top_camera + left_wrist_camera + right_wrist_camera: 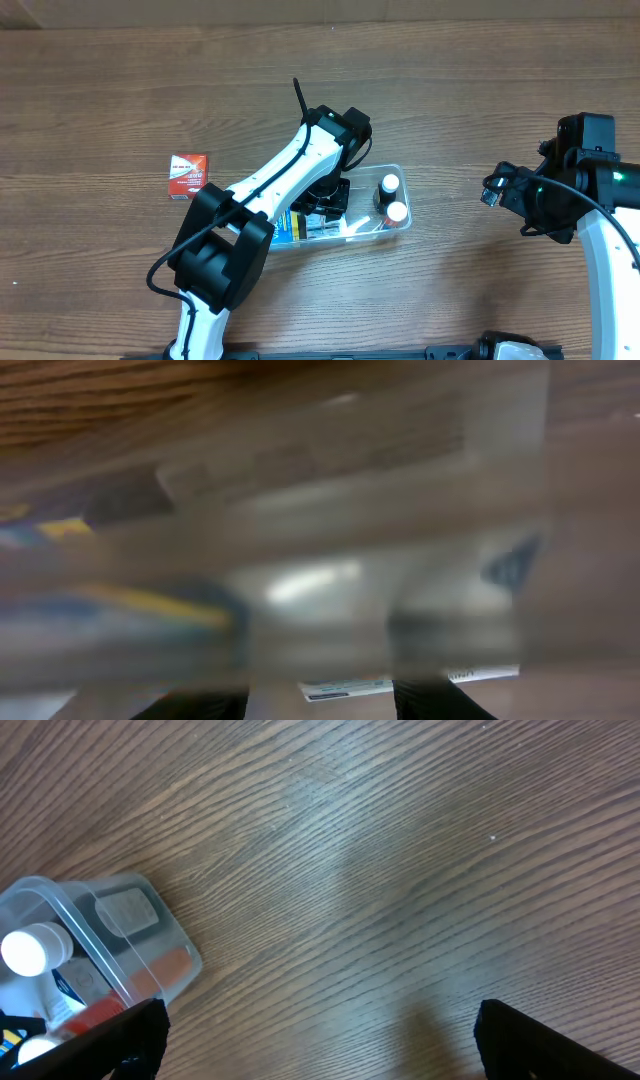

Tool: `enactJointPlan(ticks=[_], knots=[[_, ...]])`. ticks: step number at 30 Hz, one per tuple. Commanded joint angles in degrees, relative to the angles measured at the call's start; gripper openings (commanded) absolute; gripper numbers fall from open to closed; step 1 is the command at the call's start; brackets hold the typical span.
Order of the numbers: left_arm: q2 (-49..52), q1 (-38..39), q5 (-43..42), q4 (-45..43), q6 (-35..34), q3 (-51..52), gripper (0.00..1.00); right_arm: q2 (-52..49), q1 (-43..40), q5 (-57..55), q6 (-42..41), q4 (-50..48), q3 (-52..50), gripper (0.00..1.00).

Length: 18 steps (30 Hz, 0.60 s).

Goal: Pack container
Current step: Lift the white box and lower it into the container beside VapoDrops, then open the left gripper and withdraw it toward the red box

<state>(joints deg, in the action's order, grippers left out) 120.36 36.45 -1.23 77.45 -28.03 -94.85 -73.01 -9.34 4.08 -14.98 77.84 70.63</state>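
The container is a clear shallow tub at the table's middle. It holds two white-capped bottles at its right end and a blue and yellow box at its left. My left gripper reaches down into the container. Its view is blurred, and its fingers stand apart with a white labelled box lying just beyond them. My right gripper is open and empty over bare wood to the right of the container. A bottle cap shows in its view.
A small red and white box lies on the wooden table to the left of the container. The left arm covers the container's middle in the overhead view.
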Motion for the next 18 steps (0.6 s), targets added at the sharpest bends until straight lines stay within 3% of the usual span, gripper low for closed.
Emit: enactJointPlan(ticks=[1, 4, 7, 14, 18], knots=[[1.6, 0.2, 0.2, 0.1, 1.3, 0.3, 0.49, 0.3, 0.0, 0.1, 0.1, -0.2, -0.2, 1.0], [1.6, 0.2, 0.2, 0.1, 1.3, 0.3, 0.47, 0.3, 0.0, 0.1, 0.0, -0.2, -0.2, 1.0], [1.6, 0.2, 1.5, 0.1, 1.3, 0.3, 0.38, 0.3, 0.0, 0.1, 0.0, -0.1, -0.2, 1.0], [-2.5, 0.2, 7.6, -0.8, 1.2, 0.2, 0.4, 0.3, 0.0, 0.1, 0.0, -0.2, -0.2, 1.0], [-11.9, 0.1, 11.8, -1.1, 1.0, 0.2, 0.43, 0.3, 0.0, 0.1, 0.0, -0.2, -0.2, 1.0]])
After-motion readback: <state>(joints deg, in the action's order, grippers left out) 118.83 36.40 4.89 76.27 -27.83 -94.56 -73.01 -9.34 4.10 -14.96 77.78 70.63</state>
